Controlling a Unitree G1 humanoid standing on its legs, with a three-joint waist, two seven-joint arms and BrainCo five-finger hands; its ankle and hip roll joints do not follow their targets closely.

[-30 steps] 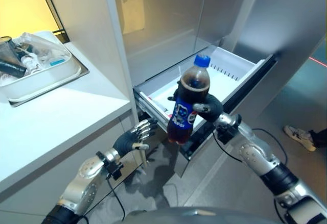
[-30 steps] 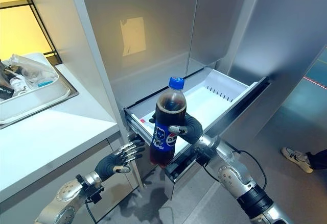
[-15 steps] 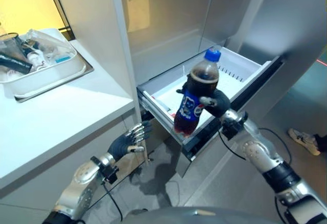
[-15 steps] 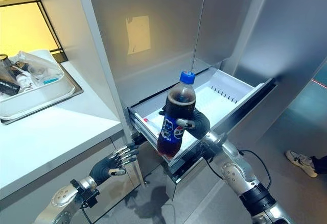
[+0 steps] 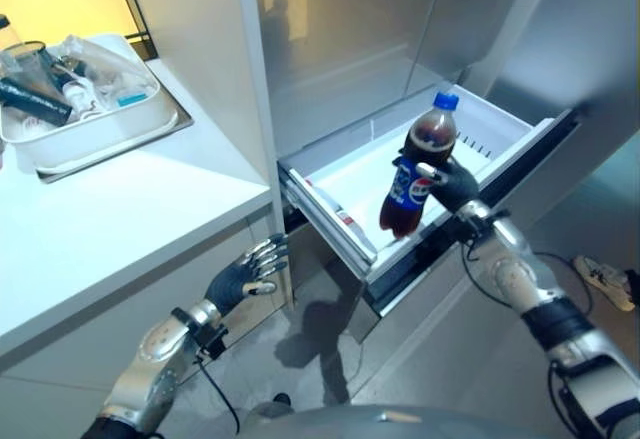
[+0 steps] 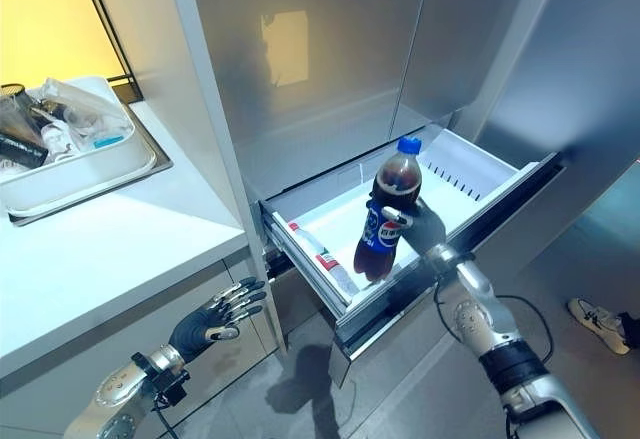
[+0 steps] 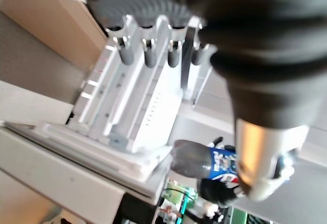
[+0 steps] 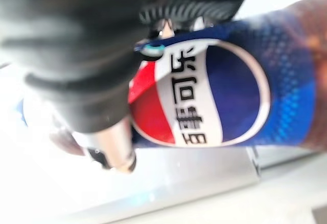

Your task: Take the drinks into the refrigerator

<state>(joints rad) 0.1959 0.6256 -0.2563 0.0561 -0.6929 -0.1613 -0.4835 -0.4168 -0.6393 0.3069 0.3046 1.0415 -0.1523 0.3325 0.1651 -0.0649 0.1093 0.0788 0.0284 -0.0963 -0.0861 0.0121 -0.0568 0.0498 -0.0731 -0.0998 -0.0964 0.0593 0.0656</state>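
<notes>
In the left eye view, our right hand has its fingers wrapped round the dark cola bottle with the blue cap and blue label, carrying it tilted, cap leaning away from us, with its base over the front part of the pulled-out white refrigerator drawer. We judge the grip at mid-body keeps the bottle steady while it goes down into the drawer. Our left hand hangs low beside the white cabinet, fingers loosely spread and holding nothing, clear of the drawer's front. On the white surface sits a white tray of mixed items.

In the right eye view, another bottle with a red cap lies flat along the drawer's left side, so the cola needs the free floor beside it.

In the left wrist view, relaxed fingers point toward the drawer's side rails.

In the right wrist view, fingers clasp the bottle's label, the white drawer floor beneath.
</notes>
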